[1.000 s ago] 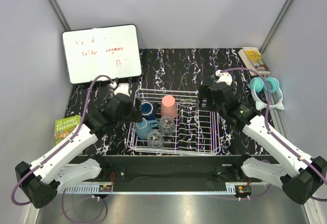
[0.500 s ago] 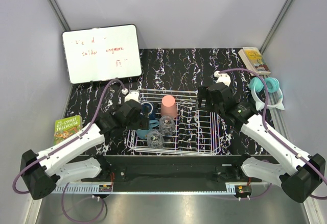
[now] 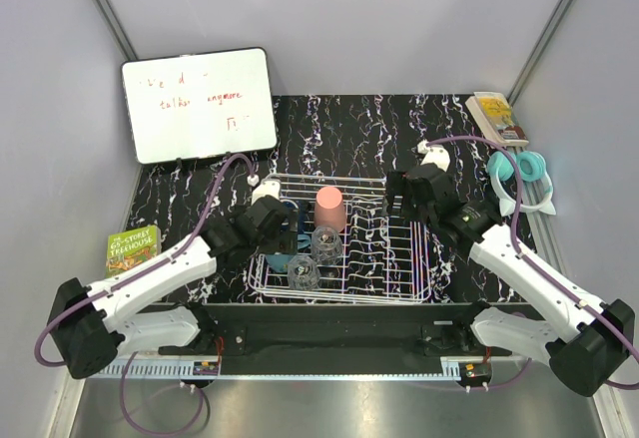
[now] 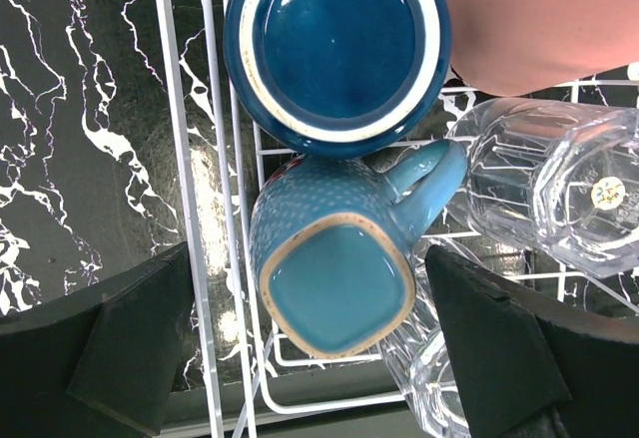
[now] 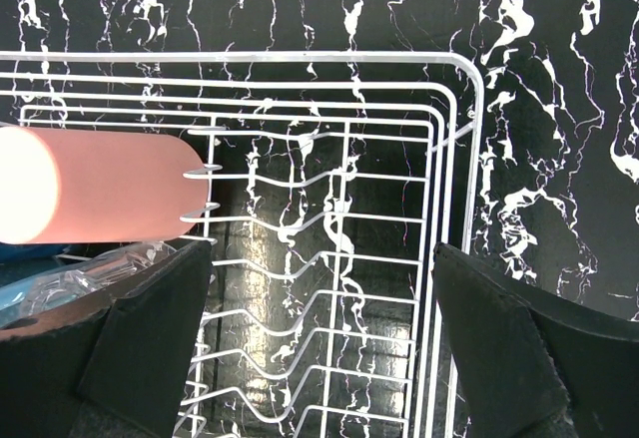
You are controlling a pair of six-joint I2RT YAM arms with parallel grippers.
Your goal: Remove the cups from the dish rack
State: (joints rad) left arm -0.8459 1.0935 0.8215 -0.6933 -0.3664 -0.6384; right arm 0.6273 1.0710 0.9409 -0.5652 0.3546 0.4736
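The white dish rack lies under both pincers. The left pincer hangs spread wide, a finger on each side of the upturned teal mug. Ahead of it, touching the mug, sits the dark blue cup. The salmon tumbler is ahead to its right, a clear glass is right of the mug, and a second clear glass is by the right finger. The right pincer, also spread, hovers over bare rack wires, the tumbler to its left.
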